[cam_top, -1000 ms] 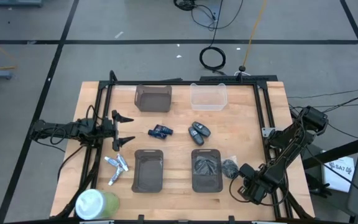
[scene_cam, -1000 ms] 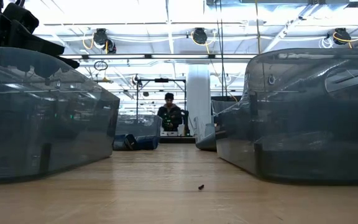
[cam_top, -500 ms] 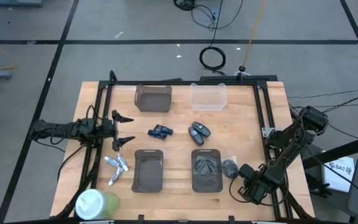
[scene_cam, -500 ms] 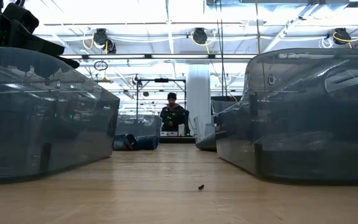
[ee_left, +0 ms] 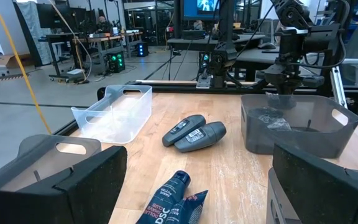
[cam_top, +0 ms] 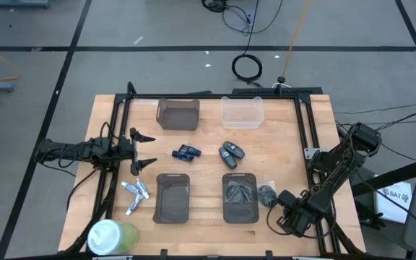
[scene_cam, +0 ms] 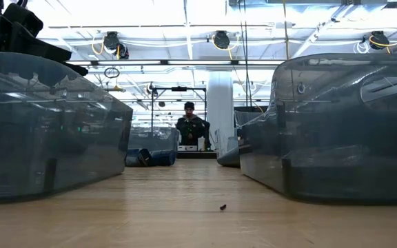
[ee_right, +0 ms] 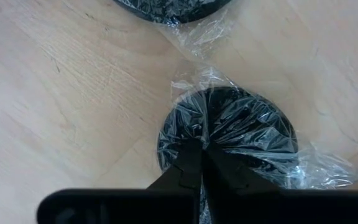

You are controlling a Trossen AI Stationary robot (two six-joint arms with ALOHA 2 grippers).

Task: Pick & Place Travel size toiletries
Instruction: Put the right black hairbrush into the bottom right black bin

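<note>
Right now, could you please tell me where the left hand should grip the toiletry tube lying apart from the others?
Grip the tube across its narrow body at mid-length, coming straight down: it lies flat on the table, slightly apart from the other tubes, so its long sides look free.

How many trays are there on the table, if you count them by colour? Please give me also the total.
dark trays: 3
clear tray: 1
Total: 4
</note>
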